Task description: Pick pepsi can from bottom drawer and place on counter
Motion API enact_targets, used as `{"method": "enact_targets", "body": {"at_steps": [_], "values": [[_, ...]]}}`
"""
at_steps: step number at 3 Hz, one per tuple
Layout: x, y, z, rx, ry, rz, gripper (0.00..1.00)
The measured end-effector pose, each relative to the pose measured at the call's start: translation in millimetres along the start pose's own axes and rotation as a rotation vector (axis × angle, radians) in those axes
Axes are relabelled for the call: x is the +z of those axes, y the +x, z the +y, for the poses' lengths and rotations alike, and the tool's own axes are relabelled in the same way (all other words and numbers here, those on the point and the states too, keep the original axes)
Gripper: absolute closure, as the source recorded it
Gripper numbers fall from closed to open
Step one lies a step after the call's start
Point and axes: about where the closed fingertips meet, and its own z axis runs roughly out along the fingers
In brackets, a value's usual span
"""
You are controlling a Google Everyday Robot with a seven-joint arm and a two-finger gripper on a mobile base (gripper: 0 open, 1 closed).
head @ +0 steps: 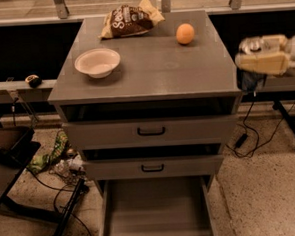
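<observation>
My gripper point(258, 58) is at the right edge of the view, just off the counter's point(154, 69) right side and about level with its top. It is shut on the pepsi can point(250, 73), whose silver top shows above the fingers and whose dark blue body hangs below them. The bottom drawer point(155, 209) is pulled open at the foot of the cabinet, and its grey floor is bare.
On the counter are a white bowl point(97, 62) at the left, a brown chip bag point(129, 21) at the back and an orange fruit point(185, 33) at the back right. Two upper drawers with black handles point(151, 132) are closed. Cables and clutter point(55, 160) lie on the floor at the left.
</observation>
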Motion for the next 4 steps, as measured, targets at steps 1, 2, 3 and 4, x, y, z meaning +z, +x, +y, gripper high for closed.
{"method": "enact_targets", "body": {"at_steps": [1,2,3,4], "values": [[4,-58,-29,-0.044,0.123,-0.089,1.0],[23,-68,-70,-0.034,0.189,-0.157,1.0],[69,-25,-125,0.074,0.192,-0.132,1.0],[110,11,-152,0.154,0.162,-0.086,1.0]]}}
